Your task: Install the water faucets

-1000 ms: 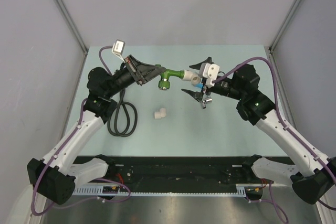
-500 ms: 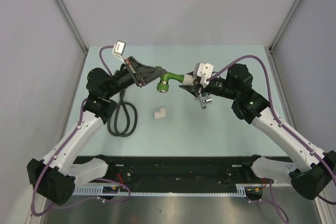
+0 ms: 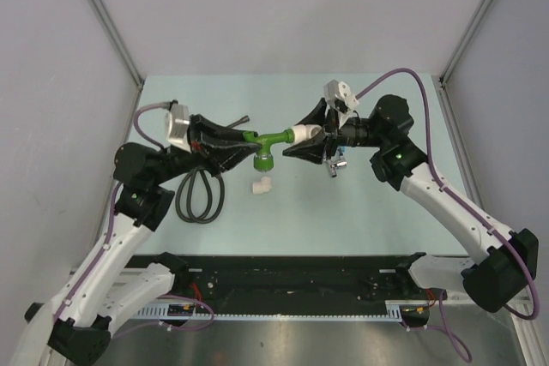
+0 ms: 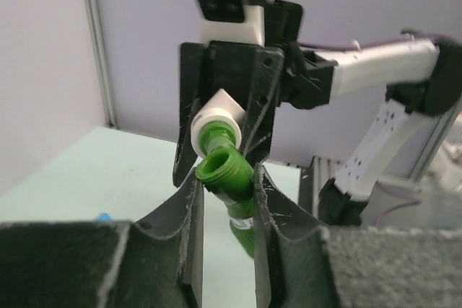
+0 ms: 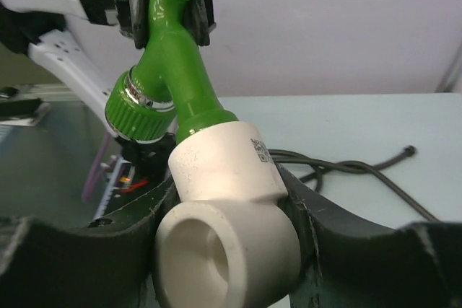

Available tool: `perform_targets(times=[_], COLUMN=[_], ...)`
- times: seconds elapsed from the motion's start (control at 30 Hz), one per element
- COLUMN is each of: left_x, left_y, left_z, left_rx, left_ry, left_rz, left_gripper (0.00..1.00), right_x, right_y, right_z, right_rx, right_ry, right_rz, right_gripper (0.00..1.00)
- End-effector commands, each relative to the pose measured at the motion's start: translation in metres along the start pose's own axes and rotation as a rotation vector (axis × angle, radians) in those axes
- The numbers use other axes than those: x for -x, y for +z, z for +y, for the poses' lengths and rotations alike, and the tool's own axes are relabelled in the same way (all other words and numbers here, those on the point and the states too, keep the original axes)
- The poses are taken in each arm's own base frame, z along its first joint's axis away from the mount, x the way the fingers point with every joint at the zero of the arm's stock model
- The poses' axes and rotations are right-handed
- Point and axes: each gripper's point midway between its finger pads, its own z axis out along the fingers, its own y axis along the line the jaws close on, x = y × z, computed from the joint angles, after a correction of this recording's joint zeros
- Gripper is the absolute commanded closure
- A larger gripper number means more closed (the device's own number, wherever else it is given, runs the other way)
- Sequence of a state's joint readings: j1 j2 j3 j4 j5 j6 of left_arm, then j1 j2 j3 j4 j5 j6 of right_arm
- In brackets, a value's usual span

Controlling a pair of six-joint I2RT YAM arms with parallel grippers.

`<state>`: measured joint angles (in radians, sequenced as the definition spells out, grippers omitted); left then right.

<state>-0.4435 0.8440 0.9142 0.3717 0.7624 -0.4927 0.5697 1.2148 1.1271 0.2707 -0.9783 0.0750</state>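
Two grips share one assembly in mid-air. Below your left gripper (image 3: 247, 141) a rubbery black hose (image 3: 199, 195) lies coiled in loops on the pale table (image 3: 386, 212). That gripper's dark, scuffed jaws are clamped narrow on the green faucet (image 3: 270, 137), a glossy plastic tube, gripping it just behind its round open mouth, which faces back along the fingers.

The faucet's long axis runs roughly level from your left gripper straight across to your right one. Its ribbed green knob, ringed with a bright metal band, branches off sideways toward the arm bases. A loose elbow (image 3: 262, 184), white and stubby, sits on the table below that knob.

The faucet's far end is sunk into the white elbow fitting (image 3: 304, 133), smooth matte plastic with a wide round socket. Your right gripper (image 3: 298, 135) pinches this fitting between its jaws. Just beneath that gripper lies a small chrome faucet (image 3: 334, 166), too small to detail.
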Motion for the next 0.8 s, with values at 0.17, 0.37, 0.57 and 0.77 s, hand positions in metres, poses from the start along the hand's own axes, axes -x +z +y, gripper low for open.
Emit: perform_targets(times=[0.17,0.37,0.57,0.77], left_x=[-0.009,-0.011,0.008,0.027], left_y=[-0.025,-0.026,-0.026,-0.019], left_z=[-0.014,-0.007,0.014,0.023], left_rx=[-0.131,-0.094,0.089,0.198], left_ry=[0.646,0.64,0.555,0.22], left_rz=[0.047,0.058,-0.006,-0.104], left_gripper=[1.0,0.98,0.53,0.22], right_x=[0.031,0.029,0.027,0.026], right_y=[-0.007,-0.008,-0.019,-0.034], right_z=[0.036,0.037,0.019,-0.007], right_rx=[0.187,0.192,0.082,-0.095], right_ry=[0.352,0.363,0.312,0.223], right_rz=[-0.03,-0.021,-0.024,-0.027], right_gripper=[1.0,1.0,1.0,1.0])
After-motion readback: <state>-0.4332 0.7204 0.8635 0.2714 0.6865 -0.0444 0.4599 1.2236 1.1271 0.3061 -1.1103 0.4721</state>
